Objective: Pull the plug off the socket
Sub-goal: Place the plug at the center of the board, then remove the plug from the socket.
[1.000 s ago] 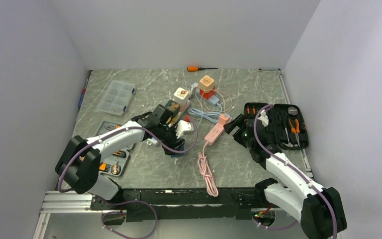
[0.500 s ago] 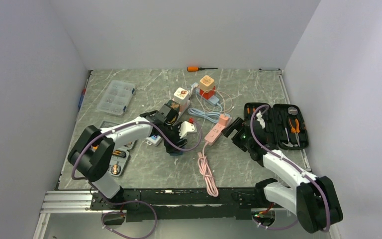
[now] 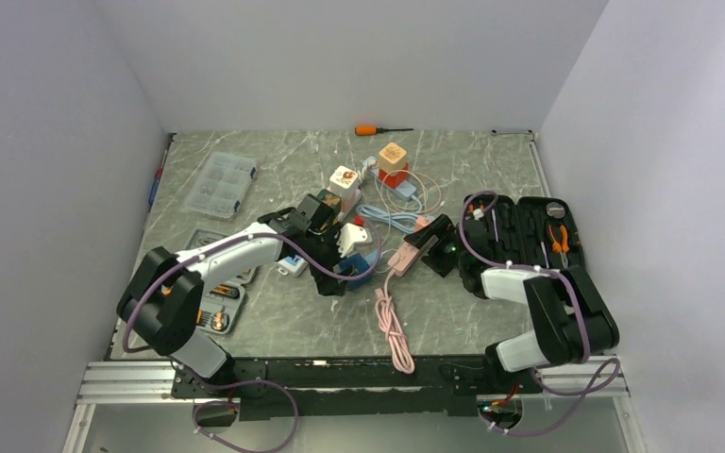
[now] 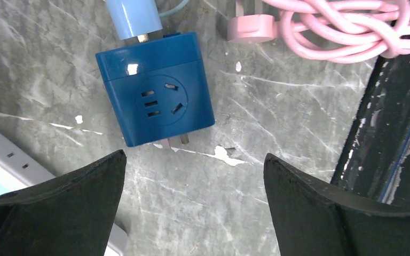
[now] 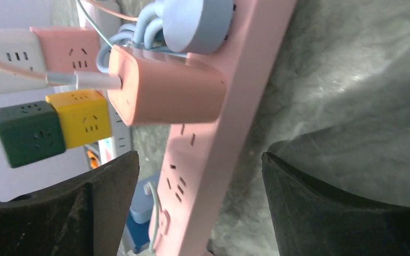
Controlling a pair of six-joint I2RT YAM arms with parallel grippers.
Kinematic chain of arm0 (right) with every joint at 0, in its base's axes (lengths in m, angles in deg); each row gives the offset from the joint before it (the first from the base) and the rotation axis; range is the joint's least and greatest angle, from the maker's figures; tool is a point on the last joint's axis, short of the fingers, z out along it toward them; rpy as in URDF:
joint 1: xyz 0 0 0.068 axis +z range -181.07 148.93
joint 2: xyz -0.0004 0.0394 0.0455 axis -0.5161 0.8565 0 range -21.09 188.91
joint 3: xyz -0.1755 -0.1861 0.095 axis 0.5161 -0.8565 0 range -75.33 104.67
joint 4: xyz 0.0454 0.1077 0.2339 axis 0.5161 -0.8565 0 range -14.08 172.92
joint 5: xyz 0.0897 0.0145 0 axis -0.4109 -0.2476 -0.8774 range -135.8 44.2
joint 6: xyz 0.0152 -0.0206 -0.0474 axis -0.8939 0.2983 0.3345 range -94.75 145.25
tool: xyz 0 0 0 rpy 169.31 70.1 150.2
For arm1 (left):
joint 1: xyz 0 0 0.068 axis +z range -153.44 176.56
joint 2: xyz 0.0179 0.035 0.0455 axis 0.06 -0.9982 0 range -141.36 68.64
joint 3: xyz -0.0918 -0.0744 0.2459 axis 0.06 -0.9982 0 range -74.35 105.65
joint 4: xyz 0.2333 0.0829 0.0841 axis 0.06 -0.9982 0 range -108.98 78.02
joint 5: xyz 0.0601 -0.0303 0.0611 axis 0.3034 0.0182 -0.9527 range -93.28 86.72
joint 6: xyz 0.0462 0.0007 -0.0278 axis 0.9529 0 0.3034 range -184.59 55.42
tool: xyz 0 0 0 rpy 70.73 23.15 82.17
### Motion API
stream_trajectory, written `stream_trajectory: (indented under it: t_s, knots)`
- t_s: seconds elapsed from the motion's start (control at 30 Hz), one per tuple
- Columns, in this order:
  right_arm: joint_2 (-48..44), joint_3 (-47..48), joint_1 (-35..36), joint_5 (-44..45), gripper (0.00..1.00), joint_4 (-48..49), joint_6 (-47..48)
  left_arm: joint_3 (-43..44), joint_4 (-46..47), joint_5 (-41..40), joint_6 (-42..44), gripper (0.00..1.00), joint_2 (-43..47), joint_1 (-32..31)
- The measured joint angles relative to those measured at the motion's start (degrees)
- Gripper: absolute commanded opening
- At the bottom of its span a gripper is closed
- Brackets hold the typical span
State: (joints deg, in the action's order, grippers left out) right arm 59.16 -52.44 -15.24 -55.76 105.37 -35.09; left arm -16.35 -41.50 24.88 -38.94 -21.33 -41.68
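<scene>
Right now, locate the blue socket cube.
In the left wrist view the blue socket cube lies on the table ahead of the left claw, a light blue plug at its far side, pink cable to its right.

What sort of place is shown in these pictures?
Probably a robot test bench in a lab: plain white walls enclose a marble-patterned table, with an open tool case and a clear parts box on it.

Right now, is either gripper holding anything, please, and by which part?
Nothing is held: the left gripper hangs open above the blue socket cube, the right gripper open around the pink power strip.
</scene>
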Motion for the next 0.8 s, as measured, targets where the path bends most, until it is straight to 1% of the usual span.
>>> stream_trajectory:
  t_s: [0.07,0.17,0.37,0.43,0.47,0.5,0.53,0.67,0.8]
  knots:
    - [2.8,0.3,0.1,-1.3,0.8,3.7,-1.6,0.0,-0.8,0.0,-0.8,1.0,1.8,0.0]
    - [6.5,0.9,0.8,-2.2,0.67,8.1,-3.3,0.0,-2.0,0.0,-1.7,0.99,4.8,0.5]
    - [9.7,2.2,2.8,-1.4,0.32,8.6,-4.6,0.0,-4.2,-0.1,-2.9,0.99,9.3,2.0]
    - [8.9,2.2,3.0,0.2,0.15,7.3,-4.9,0.0,-5.1,-0.1,-2.8,0.99,11.0,2.7]
    - [7.7,2.2,3.0,1.3,0.1,6.2,-4.5,0.2,-5.6,-0.1,-2.6,0.99,11.7,2.9]
    - [6.1,2.4,3.1,2.2,0.06,4.7,-3.6,0.5,-5.9,-0.1,-2.4,0.99,12.4,3.1]
    - [4.0,2.6,3.3,3.1,0.05,2.1,-2.4,1.0,-6.1,0.0,-1.9,0.99,13.0,3.3]
    - [-5.8,4.6,3.9,7.8,0.03,-9.4,5.4,4.6,-5.8,0.6,1.2,0.99,14.2,3.7]
    - [-12.1,8.7,4.2,11.7,0.01,-18.8,14.5,7.9,-2.6,2.4,5.2,0.99,14.4,3.6]
